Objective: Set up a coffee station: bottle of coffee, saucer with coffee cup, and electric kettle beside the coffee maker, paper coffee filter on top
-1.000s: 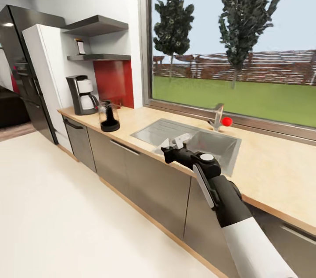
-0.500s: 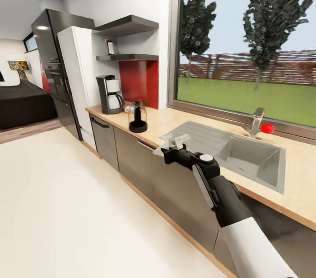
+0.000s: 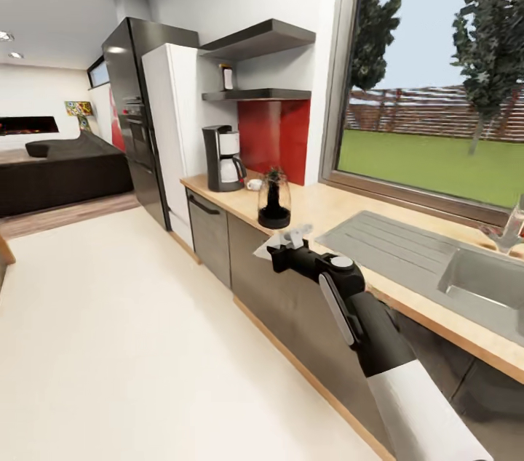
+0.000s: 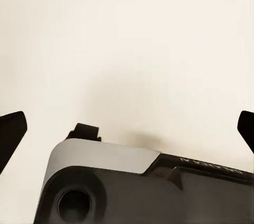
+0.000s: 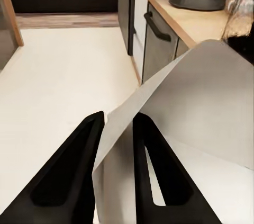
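**Carrying the paper filter toward the coffee maker**

Holding the paper coffee filter point(image 5: 174, 107), your right gripper point(image 3: 285, 249) sits at centre frame in the head view, its two black fingers point(image 5: 69, 171) closed on a thin, pale grey-white sheet with a pointed corner. In the right wrist view the paper fans out past the fingertips as a smooth, flat, folded wedge. Your left gripper point(image 4: 127, 128) looks down at plain cream floor; its dark fingertips point(image 4: 10, 131) stand at opposite edges of that view, spread wide with nothing between them.

Just beyond the right gripper, the kitchen countertop point(image 3: 327, 210) runs from centre toward the lower right, a warm tan wood-grain top over matte grey cabinet fronts. On it, a little above centre, stands the electric kettle point(image 3: 274, 201), a clear glass dome on a black base. Further along, left of centre, sits the coffee maker point(image 3: 223, 158), tall, dark and boxy. Between the two lies something small and white, too small to name.

Above the coffee maker, the kitchen shelf point(image 3: 255, 94) carries the bottle of coffee point(image 3: 228, 77), small and dark with a white label.

By your position, the kettle and coffee maker look placed. The filter is in transit; the bottle, and probably cup and saucer, remain.
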